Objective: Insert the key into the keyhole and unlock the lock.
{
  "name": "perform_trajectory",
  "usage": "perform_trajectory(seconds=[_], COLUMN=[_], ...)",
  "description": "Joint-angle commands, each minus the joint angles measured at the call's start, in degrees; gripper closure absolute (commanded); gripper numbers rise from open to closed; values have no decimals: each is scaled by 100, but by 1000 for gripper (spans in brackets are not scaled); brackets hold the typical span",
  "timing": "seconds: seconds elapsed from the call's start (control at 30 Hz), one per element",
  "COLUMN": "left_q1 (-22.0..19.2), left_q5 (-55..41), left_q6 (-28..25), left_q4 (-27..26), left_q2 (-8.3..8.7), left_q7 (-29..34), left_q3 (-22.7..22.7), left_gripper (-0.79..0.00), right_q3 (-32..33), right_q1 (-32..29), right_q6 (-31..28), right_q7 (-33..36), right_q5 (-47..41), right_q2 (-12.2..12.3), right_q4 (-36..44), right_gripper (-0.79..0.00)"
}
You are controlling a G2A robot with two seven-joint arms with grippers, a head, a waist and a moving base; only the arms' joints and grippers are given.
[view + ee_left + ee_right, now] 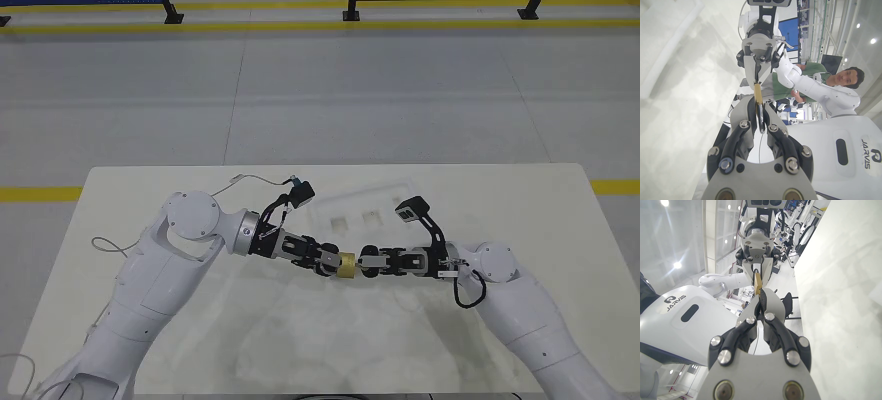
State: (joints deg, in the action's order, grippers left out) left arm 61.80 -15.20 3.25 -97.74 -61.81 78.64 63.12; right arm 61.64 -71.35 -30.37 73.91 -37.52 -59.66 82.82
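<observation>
Brass padlock (346, 265) hangs off the surface over the ctr of the white bench (520, 205), btwn the two grippers, which meet nose to nose. Left gripper (327, 262) comes in from the robot's left w/ jaws clenched on the padlock's shackle (761, 121). In the left wrist view the dark curved shackle sits btwn the ribbed pads (751, 111), and the brass body sticks out past the fingertips toward the other arm. Right gripper (369, 262) faces it from the opposite side, jaws pinched tight on a thin dark piece, apparently the key (756, 74). Its tip meets the far end face of the brass body; how deep it sits in the keyhole can't be told. The right wrist view shows the same pinch up close, w/ the right gripper's jaws shut just at the edge of the brass body and the left gripper beyond, gripping the other end. Both arms lie roughly in one line, elbows out to either side. Farther back on the bench lies a clear plastic tray (372, 205), well apart from the padlock.
</observation>
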Motion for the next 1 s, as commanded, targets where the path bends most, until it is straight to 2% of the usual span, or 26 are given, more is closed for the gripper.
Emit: perform_trajectory(seconds=[0.0, 0.53, 0.97], left_q1=[0, 0, 0], left_q5=[0, 0, 0], left_q6=[0, 0, 0], left_q4=[0, 0, 0], left_q2=[0, 0, 0], left_q7=[0, 0, 0], left_q3=[0, 0, 0], left_gripper=[0, 0, 0], right_q3=[4, 16, 9], right_q1=[-2, 31, 40], right_q6=[-11, -26, -13], right_q7=[-11, -25, -13], right_q5=[-6, -64, -56], right_q2=[1, 1, -3], right_q4=[2, -16, -27], right_gripper=[0, 0, -83])
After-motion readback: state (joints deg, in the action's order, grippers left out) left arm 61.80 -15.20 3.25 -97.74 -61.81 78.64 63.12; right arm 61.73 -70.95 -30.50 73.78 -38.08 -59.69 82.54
